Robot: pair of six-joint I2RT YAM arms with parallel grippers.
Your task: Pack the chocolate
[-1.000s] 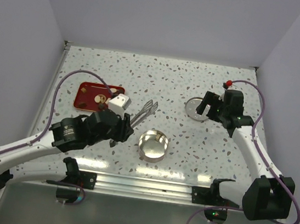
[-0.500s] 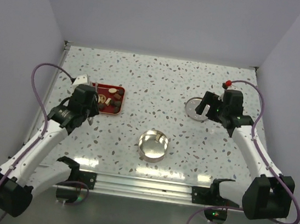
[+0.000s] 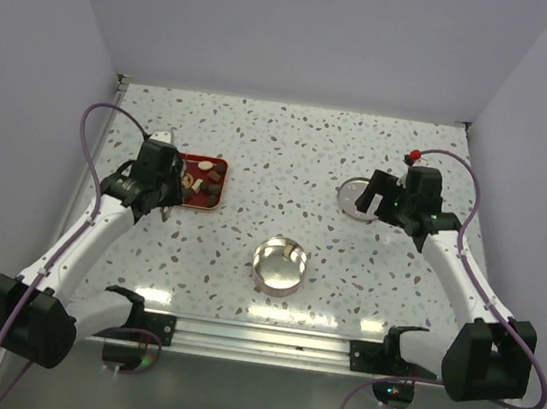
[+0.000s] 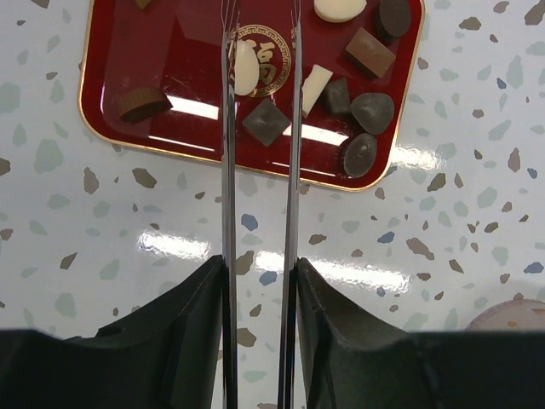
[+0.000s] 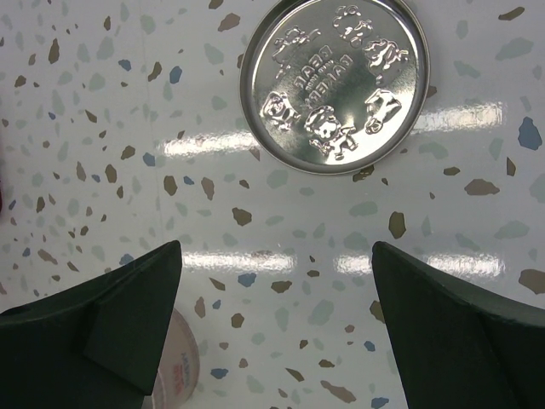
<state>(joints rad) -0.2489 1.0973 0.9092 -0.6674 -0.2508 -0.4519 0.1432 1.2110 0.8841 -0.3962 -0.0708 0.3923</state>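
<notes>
Several small chocolates, dark brown, tan and cream-white, lie in a red tray [image 4: 111, 51] at the table's left [image 3: 219, 170]. Among them are a cream oval [image 4: 245, 68], a dark square [image 4: 266, 121] and a brown cup [image 4: 140, 102]. My left gripper [image 4: 260, 264] is shut on long metal tweezers [image 4: 226, 170], whose two arms reach over the tray on either side of the cream oval and stand apart. In the top view this gripper [image 3: 162, 190] sits at the tray's near left. The open round tin [image 3: 279, 266] stands at the table's middle front. My right gripper [image 5: 277, 290] is open and empty.
The tin's embossed lid [image 5: 332, 81] lies flat on the table at the right [image 3: 355, 196], just beyond my right gripper [image 3: 386, 207]. A pale round edge with red print [image 5: 180, 366] shows at the lower left of the right wrist view.
My left arm has swung from the middle of the table back to the left, and now holds the tweezers over the tray. The right arm has barely moved.
</notes>
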